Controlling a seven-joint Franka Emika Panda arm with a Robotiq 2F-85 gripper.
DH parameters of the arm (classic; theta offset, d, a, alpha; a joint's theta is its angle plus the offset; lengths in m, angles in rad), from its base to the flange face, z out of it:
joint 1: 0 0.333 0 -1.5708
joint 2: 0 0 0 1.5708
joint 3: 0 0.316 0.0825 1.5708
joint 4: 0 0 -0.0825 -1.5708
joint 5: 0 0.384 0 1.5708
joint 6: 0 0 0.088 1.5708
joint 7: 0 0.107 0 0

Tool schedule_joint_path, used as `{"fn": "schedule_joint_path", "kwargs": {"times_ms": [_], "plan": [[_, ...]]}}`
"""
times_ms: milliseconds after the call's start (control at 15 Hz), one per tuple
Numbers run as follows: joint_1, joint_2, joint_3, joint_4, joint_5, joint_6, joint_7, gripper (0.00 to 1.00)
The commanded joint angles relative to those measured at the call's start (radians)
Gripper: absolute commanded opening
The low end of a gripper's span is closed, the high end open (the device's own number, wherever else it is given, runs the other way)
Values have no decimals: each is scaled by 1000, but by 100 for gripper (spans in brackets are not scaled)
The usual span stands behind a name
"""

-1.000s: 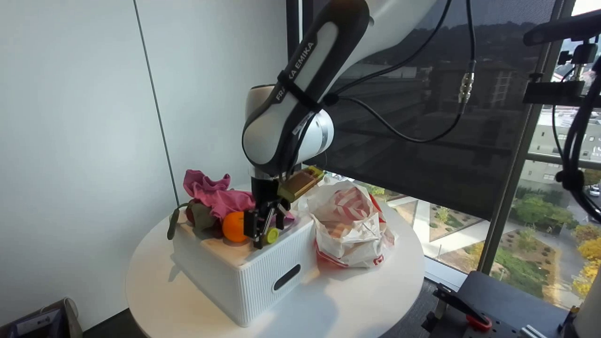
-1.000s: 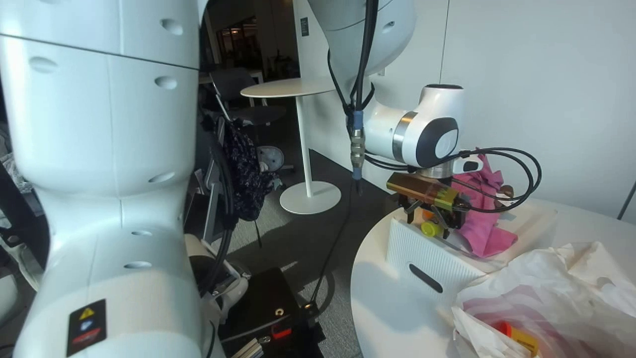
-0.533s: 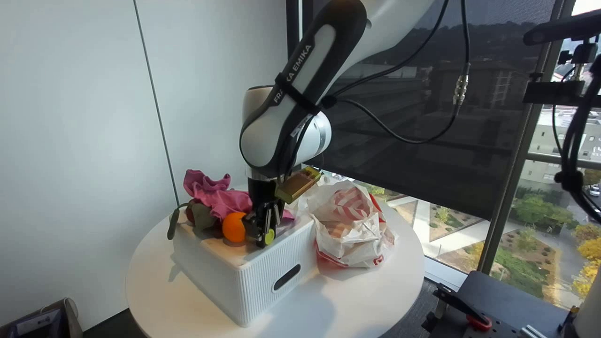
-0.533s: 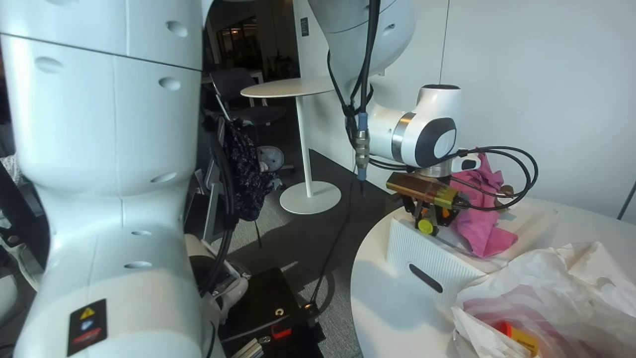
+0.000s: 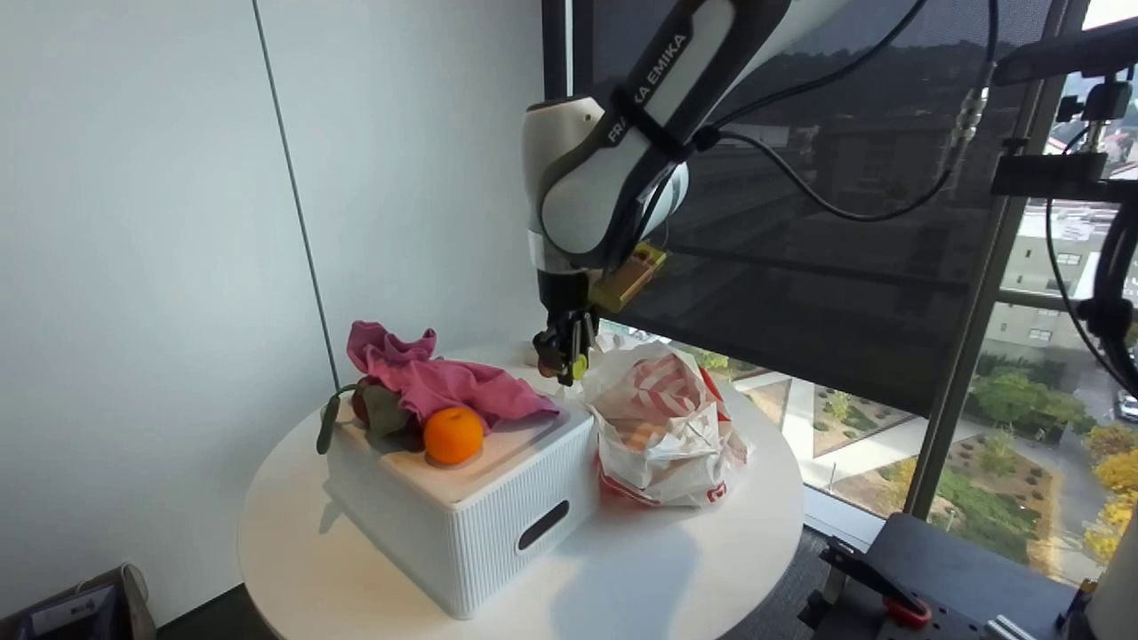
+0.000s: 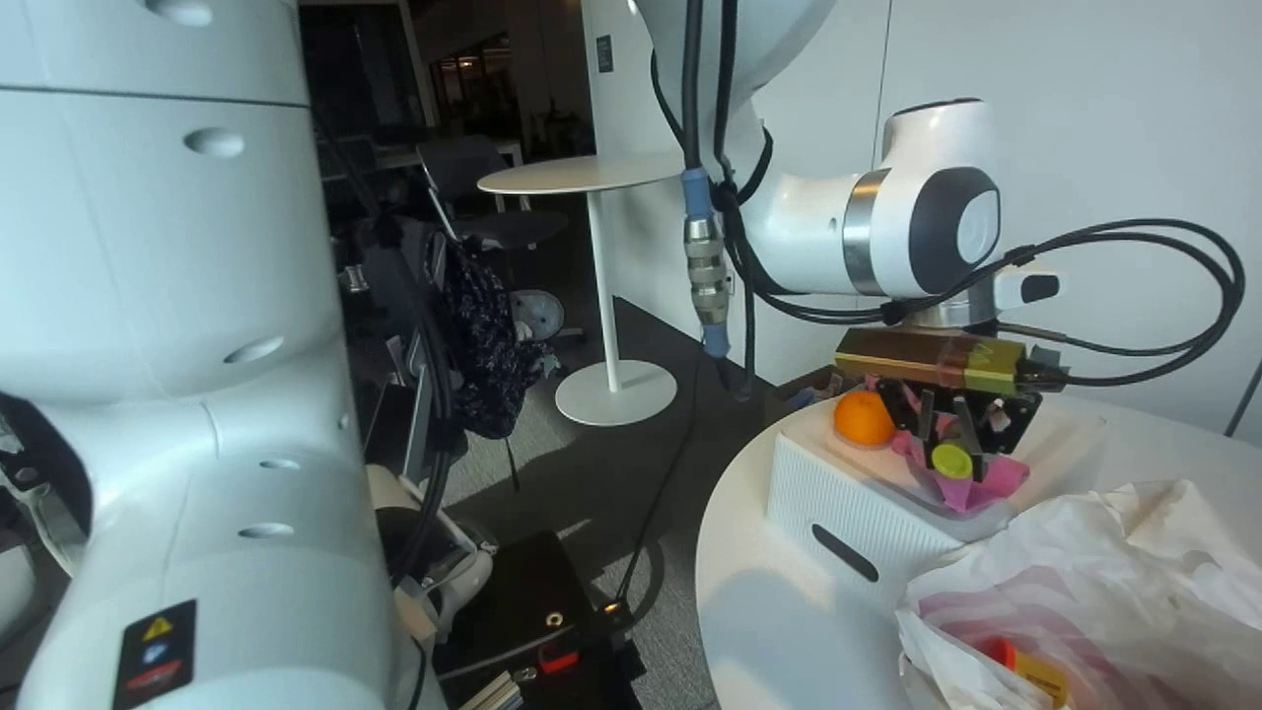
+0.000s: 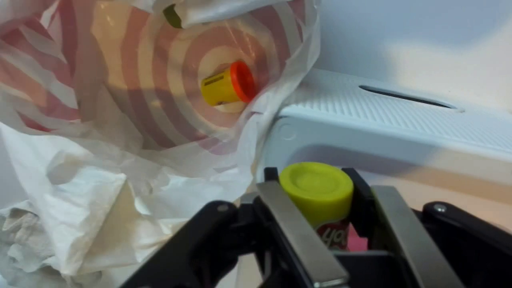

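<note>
Gripping tub (image 7: 321, 206), lime lid (image 7: 316, 182), label (image 7: 333, 234) — partly hidden

your arm (image 6: 197, 325) is white, with a black warning label (image 6: 155, 654) lower left in an exterior view; your gripper (image 7: 314, 186) is black and grey.

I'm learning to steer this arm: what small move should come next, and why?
Probably ease the gripper sideways until it is over the open bag, without loosening its grip. It is clamped on a tub with a yellow-green lid, which the wrist view shows over the box, beside the bag's mouth, and another tub with an orange lid lies inside that bag.
</note>
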State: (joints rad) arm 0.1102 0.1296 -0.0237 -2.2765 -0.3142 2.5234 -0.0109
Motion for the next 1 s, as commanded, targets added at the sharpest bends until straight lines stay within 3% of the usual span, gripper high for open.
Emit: {"fn": "schedule_joint_path", "kwargs": {"times_ms": [0, 133, 467, 667, 933], "plan": [[-64, -138, -54, -54, -154, -80, 98, 17], [-113, -128, -71, -60, -217, -75, 121, 17], [-193, 46, -127, -83, -422, 141, 195, 17], [-187, 191, -190, -55, -595, 264, 308, 17], [-174, 315, -230, -11, -691, 339, 424, 17]]}}
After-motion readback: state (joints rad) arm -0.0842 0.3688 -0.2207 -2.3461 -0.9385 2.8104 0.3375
